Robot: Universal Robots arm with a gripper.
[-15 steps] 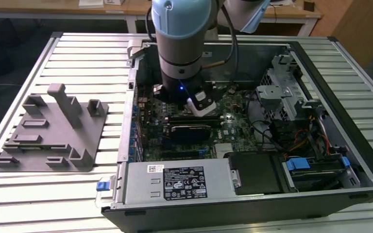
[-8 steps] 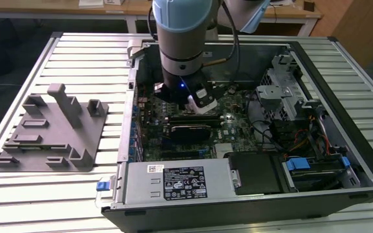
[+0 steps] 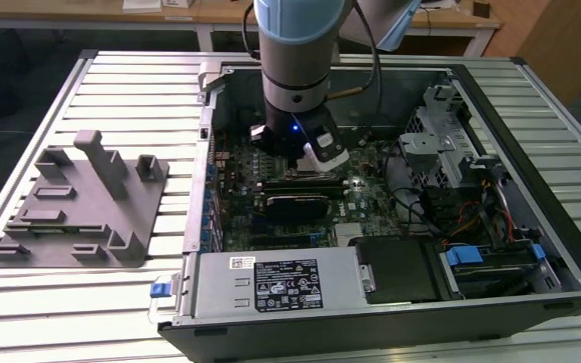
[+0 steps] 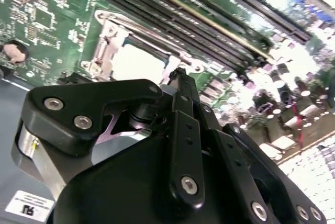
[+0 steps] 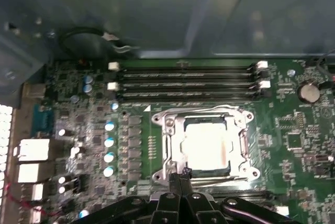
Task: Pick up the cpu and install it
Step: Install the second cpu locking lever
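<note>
While seated, flat silvery cpu [image 5: 205,146], steel-framed socket [image 5: 168,130]

A pale silvery cpu [image 5: 205,145] is framed by a bright metal socket frame [image 5: 172,130] on the green motherboard [image 5: 293,135]. The gripper [image 4: 178,77] is black, the fixture block [image 3: 79,212] grey.

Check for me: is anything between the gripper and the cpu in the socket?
Nothing visible. The cpu lies flat inside the socket frame, its top bare, and the gripper hangs at the frame's near edge with its fingers together, holding nothing.
</note>
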